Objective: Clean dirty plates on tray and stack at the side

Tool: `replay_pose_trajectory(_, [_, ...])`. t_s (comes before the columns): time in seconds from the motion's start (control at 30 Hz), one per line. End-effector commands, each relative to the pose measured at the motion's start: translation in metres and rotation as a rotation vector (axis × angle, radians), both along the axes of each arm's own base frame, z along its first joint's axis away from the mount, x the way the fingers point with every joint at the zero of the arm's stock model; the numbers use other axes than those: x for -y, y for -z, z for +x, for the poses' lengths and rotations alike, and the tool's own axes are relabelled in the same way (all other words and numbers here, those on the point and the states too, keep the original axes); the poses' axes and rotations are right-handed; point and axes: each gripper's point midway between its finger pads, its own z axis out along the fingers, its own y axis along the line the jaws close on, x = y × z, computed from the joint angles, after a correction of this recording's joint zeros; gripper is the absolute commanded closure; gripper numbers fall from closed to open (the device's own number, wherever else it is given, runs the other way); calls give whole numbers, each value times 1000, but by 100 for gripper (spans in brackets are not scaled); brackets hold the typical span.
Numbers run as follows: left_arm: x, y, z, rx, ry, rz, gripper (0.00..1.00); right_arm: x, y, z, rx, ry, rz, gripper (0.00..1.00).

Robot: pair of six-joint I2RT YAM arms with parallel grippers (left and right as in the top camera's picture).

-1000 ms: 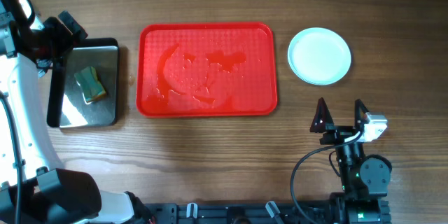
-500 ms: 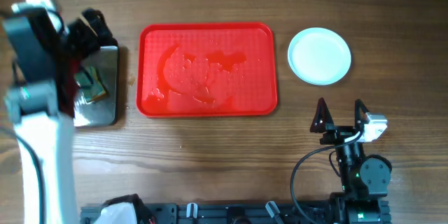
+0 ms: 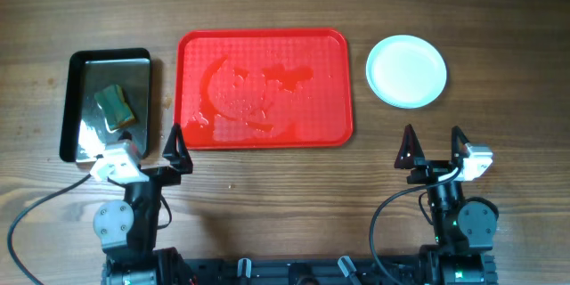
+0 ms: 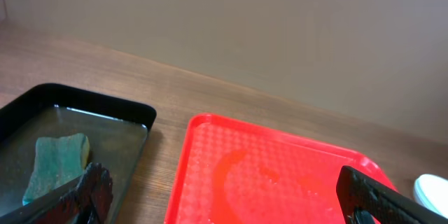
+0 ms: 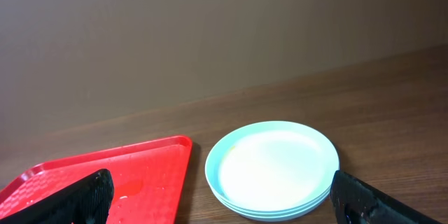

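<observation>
The mint-green plates [image 3: 407, 70] sit stacked on the table right of the red tray [image 3: 264, 89]; the stack also shows in the right wrist view [image 5: 273, 168]. The tray holds no plates, only wet streaks and orange smears; it shows in the left wrist view [image 4: 280, 182] and the right wrist view [image 5: 105, 175]. My left gripper [image 3: 147, 147] is open and empty at the front left, near the tray's front left corner. My right gripper [image 3: 433, 145] is open and empty, in front of the plate stack.
A black glossy pan [image 3: 107, 102] with water and a green-yellow sponge [image 3: 116, 107] stands left of the tray; the pan [image 4: 105, 122] and the sponge [image 4: 59, 164] also show in the left wrist view. A wall rises behind the table.
My left arm has swung away from over the black pan and come down to the front left of the table, gripper open. The right arm has not moved.
</observation>
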Motion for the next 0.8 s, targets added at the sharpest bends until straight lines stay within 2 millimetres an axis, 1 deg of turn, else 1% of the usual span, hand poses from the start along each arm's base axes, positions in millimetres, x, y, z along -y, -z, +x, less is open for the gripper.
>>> replay_pose_trajectory(0.0, [-3,9,-2,25,-20,61,0,-4,-2,-1,10,-19,-17,1])
replay_pose_trajectory(0.17, [-7,8,-2,110,-42,75,0,-4,-2,-1,10,-19,-17,0])
replay_pose_trajectory(0.23, [-7,8,-2,110,-45,75,0,-4,-2,-1,10,-19,-17,0])
replay_pose_trajectory(0.27, [-7,12,-2,94,-44,72,0,-4,-2,-1,10,-19,-17,0])
replay_pose_trajectory(0.3, [-7,25,-2,41,-42,62,0,-4,-2,-1,10,-19,-16,0])
replay_pose_trajectory(0.33, [-7,30,-3,20,-42,58,0,-4,-2,-1,10,-19,-17,0])
replay_pose_trajectory(0.77, [-6,30,-3,20,-39,58,0,-4,-2,-1,10,-19,-16,0])
